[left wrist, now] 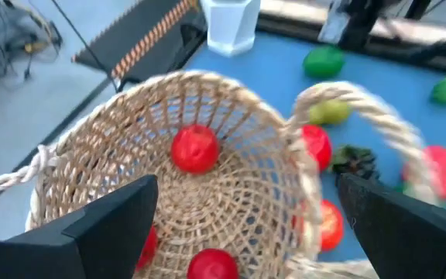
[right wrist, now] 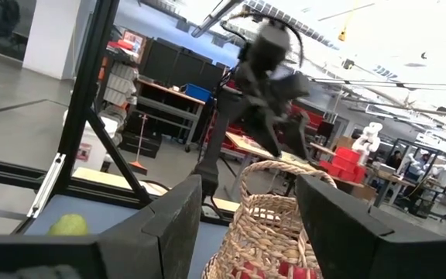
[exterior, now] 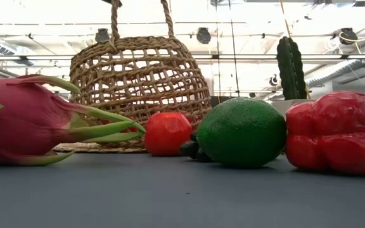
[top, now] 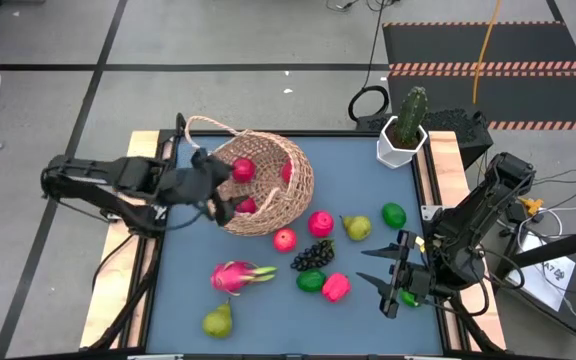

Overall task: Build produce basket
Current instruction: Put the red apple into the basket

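Wicker basket (top: 268, 185) sits toward the tabletop's (top: 368, 215) left rear, tipped with its mouth facing the left hand (top: 213, 190). That hand hangs right at the rim with its fingers (left wrist: 107, 221) spread wide, gripping nothing; the left wrist view looks straight into the basket, where three red fruits (left wrist: 195, 147) lie. More produce is scattered on the blue surface in front of the basket and to its right: a dragon fruit (top: 236, 275), a pear (top: 218, 320), grapes (top: 313, 254), a lime (top: 311, 281) and a pink fruit (top: 320, 223). Farther right, near the front edge, the right hand (top: 393, 280) hovers well apart from the basket, fingers about half spread; it holds nothing.
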Controlling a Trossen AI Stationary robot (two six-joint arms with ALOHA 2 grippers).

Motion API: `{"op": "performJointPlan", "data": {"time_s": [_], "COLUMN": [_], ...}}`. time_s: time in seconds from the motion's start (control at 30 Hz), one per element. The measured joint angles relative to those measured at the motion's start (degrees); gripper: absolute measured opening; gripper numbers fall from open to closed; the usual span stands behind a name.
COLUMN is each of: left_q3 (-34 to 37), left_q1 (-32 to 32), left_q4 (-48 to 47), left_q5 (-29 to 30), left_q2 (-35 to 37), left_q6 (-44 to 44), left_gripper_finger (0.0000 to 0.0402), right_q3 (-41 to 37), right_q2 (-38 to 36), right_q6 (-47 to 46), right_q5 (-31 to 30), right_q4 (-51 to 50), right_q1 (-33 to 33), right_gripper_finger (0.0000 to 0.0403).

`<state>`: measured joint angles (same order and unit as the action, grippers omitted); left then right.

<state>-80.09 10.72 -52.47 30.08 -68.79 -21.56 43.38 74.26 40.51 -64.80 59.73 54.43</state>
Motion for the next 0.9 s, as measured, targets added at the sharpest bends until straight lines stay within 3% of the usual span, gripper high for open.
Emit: {"op": "performJointPlan", "data": {"time_s": [0.33, 0.7, 0.9], "left_q3": [0.0, 2.7, 8.8], "left_q1": [17.4, 28.1, 29.3], "left_q4": [-0.1, -0.3, 0.1], "left_q5": [16.2, 29.9, 35.9], "left_q2": [-0.6, -2.7, -1.7], "left_q6": [-6.2, -10.9, -15.0], "left_gripper_finger": [0.0397, 0.0397, 0.0397], "right_q3": [0.0, 0.0, 0.0], "right_q2": [0.0, 0.0, 0.6], "right_q6": [-4.9, -27.1, -43.5], "right_q5": [-0.2, -3.3, 0.5], "right_q4": [-0.5, -14.0, -25.0], "right_q1": [0.0, -2.3, -7.7], "right_gripper_finger": [0.0205, 0.0205, 0.0205]}}
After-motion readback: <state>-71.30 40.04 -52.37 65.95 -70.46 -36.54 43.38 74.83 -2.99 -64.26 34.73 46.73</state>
